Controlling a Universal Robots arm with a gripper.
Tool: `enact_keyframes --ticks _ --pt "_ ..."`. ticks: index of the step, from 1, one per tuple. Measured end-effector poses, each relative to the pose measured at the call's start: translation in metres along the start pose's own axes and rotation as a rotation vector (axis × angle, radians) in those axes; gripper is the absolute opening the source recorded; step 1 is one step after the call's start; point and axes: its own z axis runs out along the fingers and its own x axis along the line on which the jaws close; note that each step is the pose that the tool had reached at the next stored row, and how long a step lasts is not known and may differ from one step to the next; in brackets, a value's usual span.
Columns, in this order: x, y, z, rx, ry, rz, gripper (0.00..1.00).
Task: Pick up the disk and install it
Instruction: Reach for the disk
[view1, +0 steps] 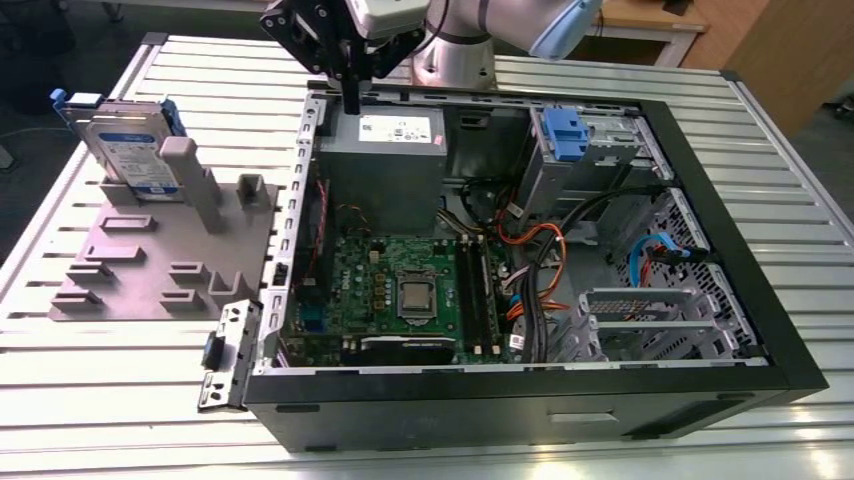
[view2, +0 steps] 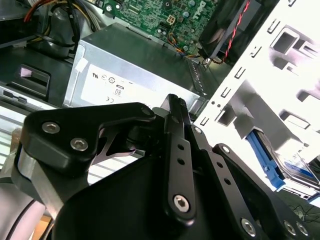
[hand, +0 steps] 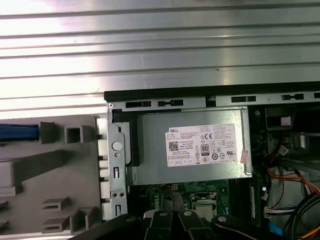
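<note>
- Tabletop (view1: 761, 110): ribbed bare metal, bright and reflective.
- Disk (view1: 130, 150): silver metal, paper label, blue plastic bracket.
- Stand (view1: 134, 275): matt grey plastic.
- Power-supply box (view1: 387, 165): dull grey sheet metal, white paper sticker.
- Computer case (view1: 534, 400): black, faintly glossy shell.
- Claw (view1: 350, 98): matt black metal.

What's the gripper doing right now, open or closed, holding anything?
Gripper: closed, holding nothing, by the power supply; the disk stands apart in the grey holder.
</note>
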Motion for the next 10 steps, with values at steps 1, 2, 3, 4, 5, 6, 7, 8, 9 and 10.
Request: enact_keyframes --ticks 1,2,3,4,5,6,7,8,9,10 --pt "0.0002 0.0000 0.0000 0.0001 0.0001 0.000 0.11" --pt "0.0003 -0.0001 -0.0001 0.0002 0.0001 0.000 0.11" --pt "0.0006 -0.0001 0.0000 0.0001 0.0001 0.000 0.11" --pt "0.0007 -0.0001 0.0000 0.0001 0.0001 0.000 0.11" --pt "0.0008 -0.0001 0.0000 0.0001 0.0001 0.000 0.11" --pt "0.0009 -0.0001 0.0000 0.0001 0.0000 0.000 0.11" --pt "0.0013 -0.0001 -0.0001 0.0001 0.0001 0.000 0.11" --pt "0.0016 -0.0002 -0.0001 0.0001 0.0001 0.000 0.11" --pt "0.0019 -0.0002 -0.0001 0.0001 0.0001 0.000 0.11" --pt "0.0022 -0.0002 -0.0001 0.0001 0.0001 0.000 0.11"
